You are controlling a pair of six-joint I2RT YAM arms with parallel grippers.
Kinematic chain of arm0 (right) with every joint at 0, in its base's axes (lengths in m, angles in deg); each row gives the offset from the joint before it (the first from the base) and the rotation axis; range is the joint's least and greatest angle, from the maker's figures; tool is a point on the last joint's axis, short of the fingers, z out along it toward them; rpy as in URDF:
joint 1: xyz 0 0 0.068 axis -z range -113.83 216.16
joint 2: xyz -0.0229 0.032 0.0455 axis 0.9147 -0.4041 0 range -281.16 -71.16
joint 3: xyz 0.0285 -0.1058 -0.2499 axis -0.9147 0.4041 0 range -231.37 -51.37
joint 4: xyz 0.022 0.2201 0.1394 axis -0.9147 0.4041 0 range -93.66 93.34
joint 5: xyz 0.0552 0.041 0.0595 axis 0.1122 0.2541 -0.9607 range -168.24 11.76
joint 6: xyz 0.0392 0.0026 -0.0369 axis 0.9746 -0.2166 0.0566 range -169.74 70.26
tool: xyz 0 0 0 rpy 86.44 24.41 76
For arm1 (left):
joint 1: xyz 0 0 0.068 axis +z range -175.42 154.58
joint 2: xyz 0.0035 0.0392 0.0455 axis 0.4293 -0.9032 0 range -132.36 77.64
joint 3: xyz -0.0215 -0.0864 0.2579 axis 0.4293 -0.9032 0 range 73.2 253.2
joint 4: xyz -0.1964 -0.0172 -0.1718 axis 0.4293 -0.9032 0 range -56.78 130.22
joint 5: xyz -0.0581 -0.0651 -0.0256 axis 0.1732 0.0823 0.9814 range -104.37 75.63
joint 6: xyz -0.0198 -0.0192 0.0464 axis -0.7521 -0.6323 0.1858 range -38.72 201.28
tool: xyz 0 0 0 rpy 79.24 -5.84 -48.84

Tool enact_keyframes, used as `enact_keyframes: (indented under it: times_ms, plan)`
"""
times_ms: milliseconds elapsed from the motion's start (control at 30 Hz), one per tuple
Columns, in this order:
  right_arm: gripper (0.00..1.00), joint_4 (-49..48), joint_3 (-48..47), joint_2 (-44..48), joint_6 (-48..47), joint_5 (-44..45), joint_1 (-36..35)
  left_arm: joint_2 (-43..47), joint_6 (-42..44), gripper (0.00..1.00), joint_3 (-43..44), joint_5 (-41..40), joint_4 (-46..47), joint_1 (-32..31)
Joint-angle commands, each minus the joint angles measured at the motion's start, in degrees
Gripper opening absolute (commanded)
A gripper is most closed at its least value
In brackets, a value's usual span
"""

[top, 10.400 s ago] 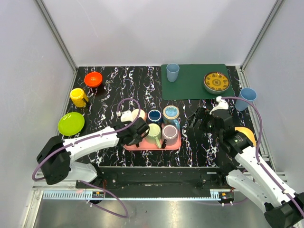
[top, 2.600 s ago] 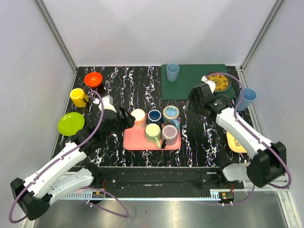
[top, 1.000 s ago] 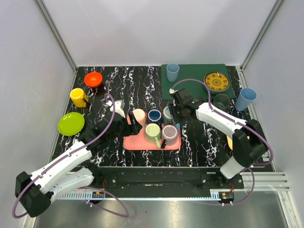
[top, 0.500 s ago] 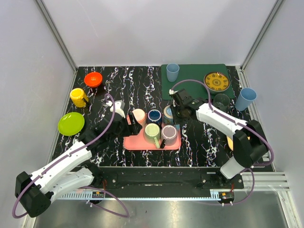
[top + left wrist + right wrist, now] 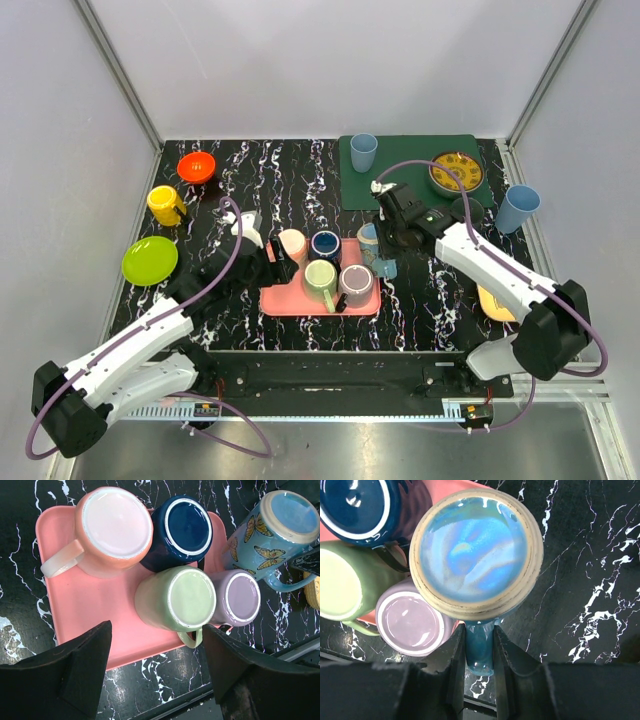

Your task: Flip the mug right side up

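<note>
Progress stands at the grasp and the start of the lift: the right gripper (image 5: 480, 650) is clamped on the handle of the butterfly mug (image 5: 475, 550), which is base-up at the pink tray (image 5: 85, 615) right edge. Turning over remains. The left gripper (image 5: 157, 667) hovers wide open and empty.

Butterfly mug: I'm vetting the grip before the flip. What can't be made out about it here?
Mouth and inside: the butterfly mug shows base-up in both wrist views; its own body hides them.
Contact with the pink tray: in the right wrist view, the base covers what lies below.
Top view: the right gripper and its arm cover part of it.
Right gripper, left wrist view: cut off at the right edge.
</note>
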Motion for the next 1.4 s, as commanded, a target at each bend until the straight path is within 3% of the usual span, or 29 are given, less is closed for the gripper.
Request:
enact_keyframes:
  times_ms: [0,267,567,733,767,833,867,1000,1067,1167,1367]
  plan:
    - [0.0,-1.6,-3.9,3.8,-0.5,-2.2,0.0,0.8,0.6,0.74,2.2,-0.7,2.4,-0.1]
    - [0.0,-3.0,-4.9,7.4,3.1,2.2,-0.1,1.4,-0.4,0.74,1.8,-0.6,3.7,-0.1]
    - [0.0,-7.4,-11.8,13.2,10.8,1.4,0.0,8.0,-3.4,0.78,-1.3,2.5,16.8,-0.1]
    - [0.0,-20.7,-7.9,17.5,18.7,-7.6,0.6,11.6,-10.0,0.83,-10.1,10.9,40.4,-0.1]
    - [0.0,-23.0,-7.1,17.7,22.2,-9.3,0.7,11.2,-11.8,0.84,-11.7,13.1,49.5,0.0]
    - [0.0,-32.2,-3.5,18.7,26.3,-15.4,1.9,9.9,-16.9,0.88,-16.2,15.3,59.5,-0.1]
    - [0.0,-36.4,-1.6,19.0,31.4,-17.3,2.2,7.7,-18.8,0.89,-17.6,16.7,69.7,-0.1]
    - [0.0,-67.0,7.9,18.7,47.8,-29.0,4.9,-1.3,-26.6,0.91,-22.3,18.2,92.6,0.0]
    - [0.0,-72.8,9.5,16.6,53.8,-32.2,5.2,-6.0,-28.2,0.91,-22.8,17.9,102.5,0.0]
    - [0.0,-75.3,9.4,15.5,55.8,-34.1,5.2,-10.8,-29.6,0.91,-20.8,19.6,108.1,0.0]
    - [0.0,-74.3,10.4,16.4,55.9,-36.2,5.2,-15.5,-27.5,0.91,-13.9,18.3,105.2,0.0]
